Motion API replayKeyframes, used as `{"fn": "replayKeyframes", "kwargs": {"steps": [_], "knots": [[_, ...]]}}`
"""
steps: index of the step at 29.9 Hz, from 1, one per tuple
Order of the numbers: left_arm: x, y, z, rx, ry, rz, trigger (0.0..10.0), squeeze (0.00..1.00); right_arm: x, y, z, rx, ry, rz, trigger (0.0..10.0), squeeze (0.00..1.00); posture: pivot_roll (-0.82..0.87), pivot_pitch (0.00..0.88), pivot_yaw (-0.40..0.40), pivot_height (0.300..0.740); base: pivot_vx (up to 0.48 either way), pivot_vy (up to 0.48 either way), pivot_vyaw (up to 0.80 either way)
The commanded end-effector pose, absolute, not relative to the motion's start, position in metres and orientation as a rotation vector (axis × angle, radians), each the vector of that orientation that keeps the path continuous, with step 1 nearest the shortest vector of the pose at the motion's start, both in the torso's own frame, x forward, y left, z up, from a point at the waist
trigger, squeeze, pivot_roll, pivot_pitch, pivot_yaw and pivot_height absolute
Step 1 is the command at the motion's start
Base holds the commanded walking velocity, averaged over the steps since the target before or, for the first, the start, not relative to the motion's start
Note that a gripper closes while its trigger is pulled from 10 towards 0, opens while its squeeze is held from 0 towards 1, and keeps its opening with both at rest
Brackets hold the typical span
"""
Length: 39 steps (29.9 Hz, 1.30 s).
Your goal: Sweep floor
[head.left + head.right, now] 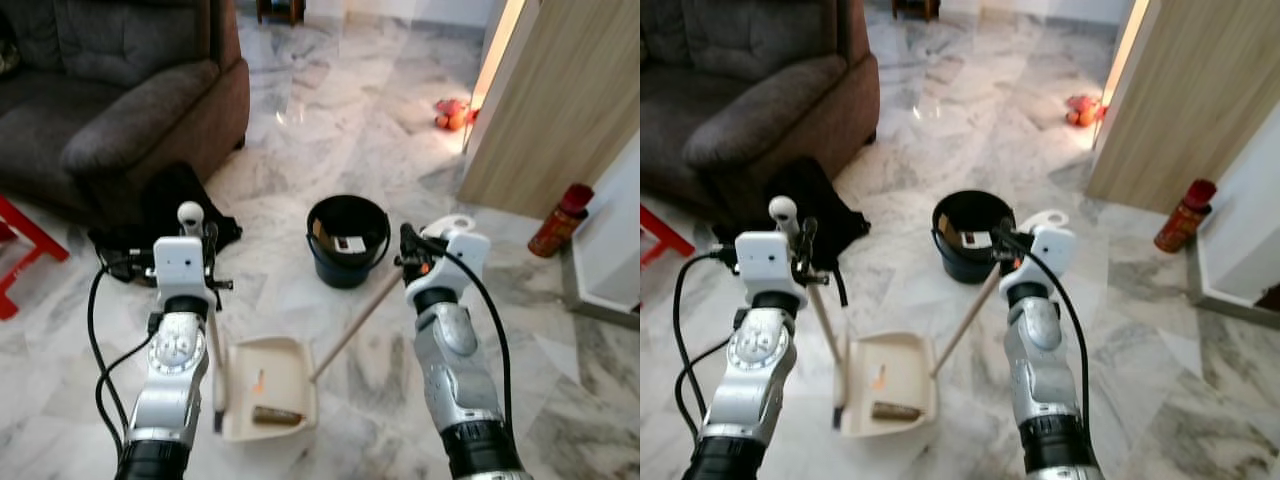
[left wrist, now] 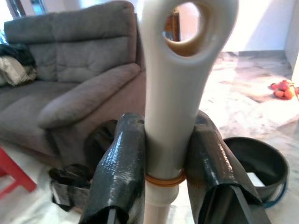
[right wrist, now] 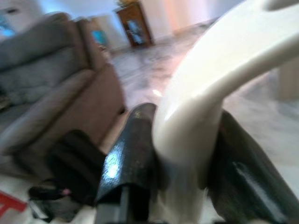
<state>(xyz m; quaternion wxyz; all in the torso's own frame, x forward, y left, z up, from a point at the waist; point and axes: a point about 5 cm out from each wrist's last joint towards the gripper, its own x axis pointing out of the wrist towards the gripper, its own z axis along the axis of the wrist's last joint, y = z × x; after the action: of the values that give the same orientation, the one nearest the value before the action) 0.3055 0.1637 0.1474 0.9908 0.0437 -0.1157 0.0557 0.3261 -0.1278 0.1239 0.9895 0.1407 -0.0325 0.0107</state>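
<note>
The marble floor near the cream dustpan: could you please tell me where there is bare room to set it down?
Bare marble floor lies between the black bucket and the right gripper's arm, and beyond the bucket toward the wooden panel. It is crowded by the cream dustpan, which the right gripper holds, and by the black bag beside the brown sofa.

Grey-veined marble floor (image 1: 330,110); brown sofa (image 1: 110,90); wooden door panel (image 1: 560,110); bright daylight through doorway (image 1: 497,45).
</note>
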Motion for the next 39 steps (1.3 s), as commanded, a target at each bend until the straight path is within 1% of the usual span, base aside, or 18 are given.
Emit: {"fn": "replayKeyframes", "kwargs": {"steps": [1,27,32,39], "knots": [[0.3059,0.1615,0.1587,0.075,-0.281,0.102,10.0,0.0,0.329,-0.1254,0.138,0.304,-0.12,0.032,10.0,0.0,0.12,0.103,0.015,0.74,0.349,0.0,0.0],[0.3062,0.1612,0.1589,0.074,-0.282,0.103,10.0,0.0,0.3297,-0.1259,0.1348,0.307,-0.094,0.024,10.0,0.0,0.12,0.102,0.013,0.74,0.348,0.0,0.0],[0.3062,0.1609,0.159,0.075,-0.282,0.103,10.0,0.0,0.3302,-0.126,0.1338,0.308,-0.084,0.025,10.0,0.0,0.12,0.103,0.013,0.74,0.349,0.0,-0.68],[0.3063,0.1605,0.1588,0.073,-0.281,0.101,10.0,0.0,0.3301,-0.1262,0.1338,0.31,-0.088,0.023,10.0,0.0,0.12,0.103,0.013,0.74,0.349,0.0,0.0]]}}
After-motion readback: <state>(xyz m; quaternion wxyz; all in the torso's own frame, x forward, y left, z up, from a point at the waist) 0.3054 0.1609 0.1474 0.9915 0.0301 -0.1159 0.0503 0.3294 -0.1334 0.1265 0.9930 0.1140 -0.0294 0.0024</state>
